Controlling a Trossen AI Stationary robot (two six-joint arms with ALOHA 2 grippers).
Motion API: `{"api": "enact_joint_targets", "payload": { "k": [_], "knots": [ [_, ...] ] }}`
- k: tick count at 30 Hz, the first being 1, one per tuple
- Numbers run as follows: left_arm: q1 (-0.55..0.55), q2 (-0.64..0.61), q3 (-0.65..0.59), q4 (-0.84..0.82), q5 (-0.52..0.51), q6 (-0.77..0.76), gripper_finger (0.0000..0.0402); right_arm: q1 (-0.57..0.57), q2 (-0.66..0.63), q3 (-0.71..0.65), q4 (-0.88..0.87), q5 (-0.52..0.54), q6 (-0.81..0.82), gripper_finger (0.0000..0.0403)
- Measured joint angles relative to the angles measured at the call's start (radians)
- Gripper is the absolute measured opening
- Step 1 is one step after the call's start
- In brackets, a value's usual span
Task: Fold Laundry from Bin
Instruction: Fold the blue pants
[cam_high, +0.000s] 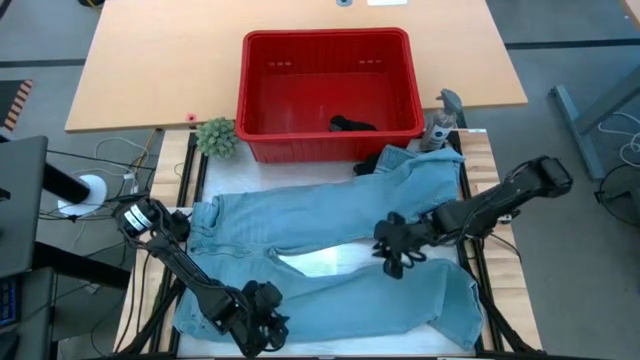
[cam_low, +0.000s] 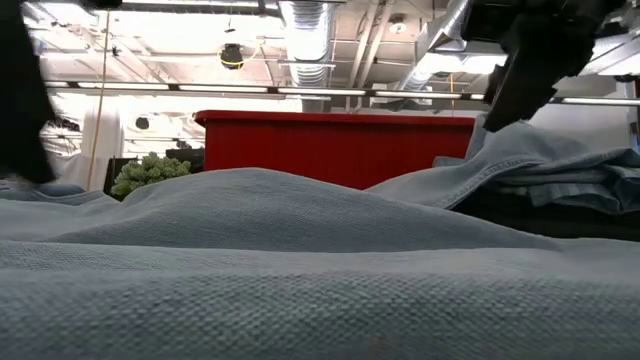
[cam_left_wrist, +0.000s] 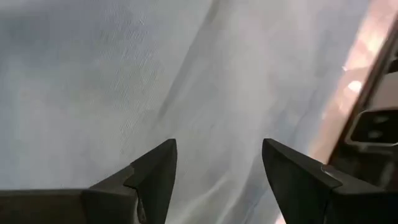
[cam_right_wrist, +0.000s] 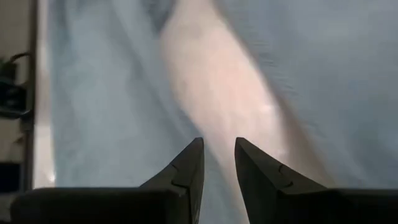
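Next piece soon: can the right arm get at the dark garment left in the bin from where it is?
Probably yes. The dark garment lies uncovered in the open-topped bin, and the right gripper hovers over the jeans, jaws narrowly parted, apparently empty.

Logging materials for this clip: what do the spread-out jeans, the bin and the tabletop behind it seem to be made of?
The jeans look like light blue denim: a matte woven texture shows in the low view, with soft folds. The bin appears to be red moulded plastic, smooth and slightly glossy, with small slots in its walls. The tabletop looks like light wood or wood-look laminate, flat and even; which one cannot be told.
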Motion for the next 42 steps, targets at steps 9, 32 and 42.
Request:
{"api": "enact_joint_targets", "payload": {
  "k": [9, 32, 42],
  "knots": [
    [0.047, -0.003, 0.057, -0.063, -0.092, 0.143, 0.0226, 0.014, 0.282, 0.001, 0.333, -0.092, -0.09, 0.0118],
    [0.099, -0.003, -0.007, -0.076, -0.116, 0.083, 0.0226, -0.106, 0.75, 0.547, 0.311, -0.359, -0.447, 0.0118],
    [0.099, -0.002, -0.007, -0.086, -0.168, 0.039, 0.0226, -0.163, 0.665, 0.591, 0.262, -0.332, -0.557, 0.0101]
  ]
}}
